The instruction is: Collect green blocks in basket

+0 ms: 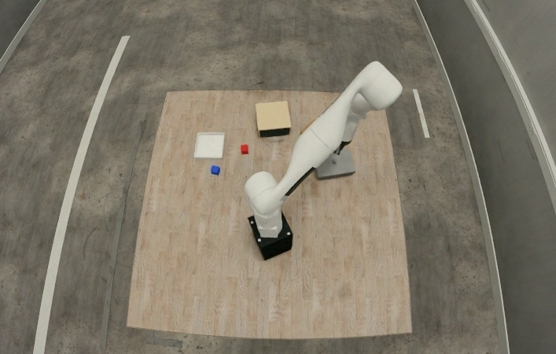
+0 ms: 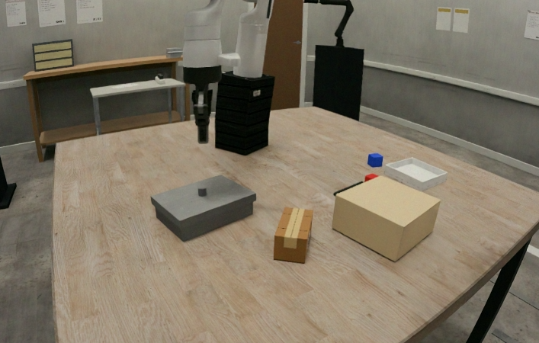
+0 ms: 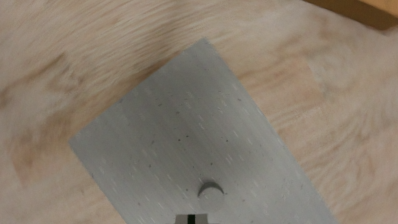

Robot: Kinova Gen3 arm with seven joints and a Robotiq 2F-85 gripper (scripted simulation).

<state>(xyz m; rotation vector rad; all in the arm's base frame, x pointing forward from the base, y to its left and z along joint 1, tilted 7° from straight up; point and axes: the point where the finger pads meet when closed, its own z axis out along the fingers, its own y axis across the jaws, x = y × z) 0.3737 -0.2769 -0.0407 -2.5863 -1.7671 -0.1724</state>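
While the pincer hung with fingers together and nothing between them above the lidded metal box, the white basket sat well apart on the desk

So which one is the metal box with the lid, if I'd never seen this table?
Start at the black pedestal the white arm stands on, then look toward the table's near side: the metal box is the low, flat grey one under the shut gripper. Unlike the tan cabinet and small cardboard box, its lid carries a small round knob.
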